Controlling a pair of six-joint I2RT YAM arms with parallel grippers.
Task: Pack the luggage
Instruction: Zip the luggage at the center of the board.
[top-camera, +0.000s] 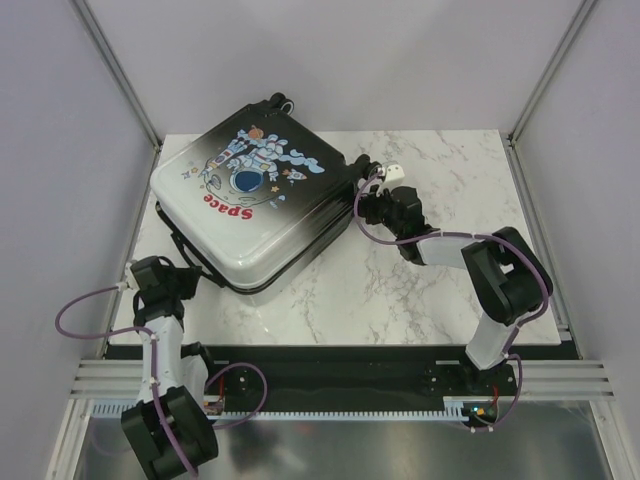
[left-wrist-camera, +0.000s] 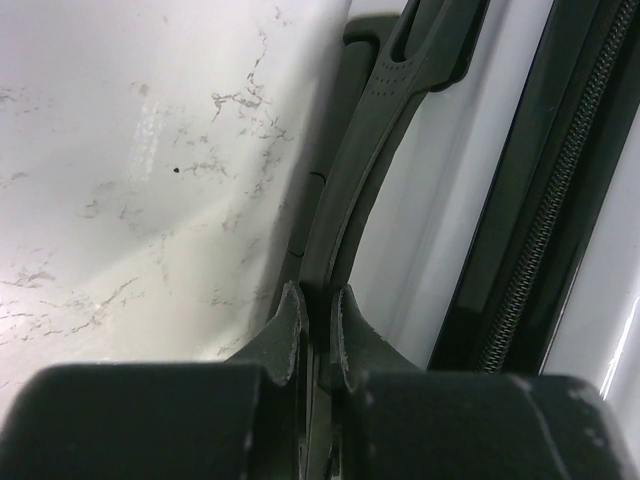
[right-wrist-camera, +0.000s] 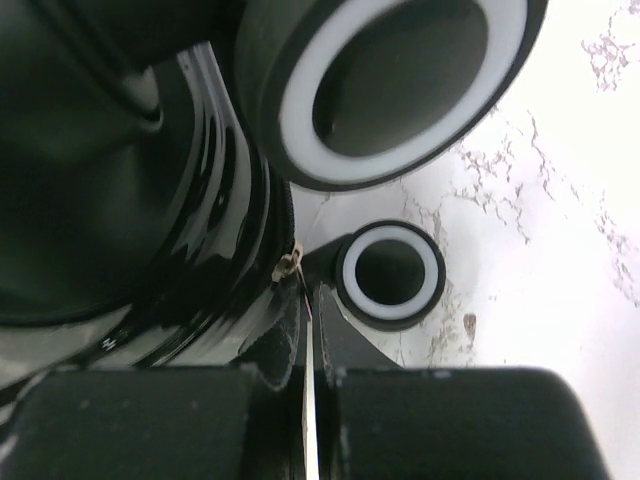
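Top external shows closed luggage — astronaut-printed, black-to-white

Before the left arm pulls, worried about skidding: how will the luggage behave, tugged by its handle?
The luggage, flat on its glossy shell, probably slides over the smooth table rather than rolls. Its thin handle may flex first.

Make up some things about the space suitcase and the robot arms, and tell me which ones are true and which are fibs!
1. The suitcase lies flat on the marble table. True.
2. The astronaut picture faces down. False: it faces up, towards the top camera.
3. The left gripper is pinching the suitcase's dark handle. True.
4. The right gripper is wide open, far from the suitcase. False: it is shut, right beside the wheels.
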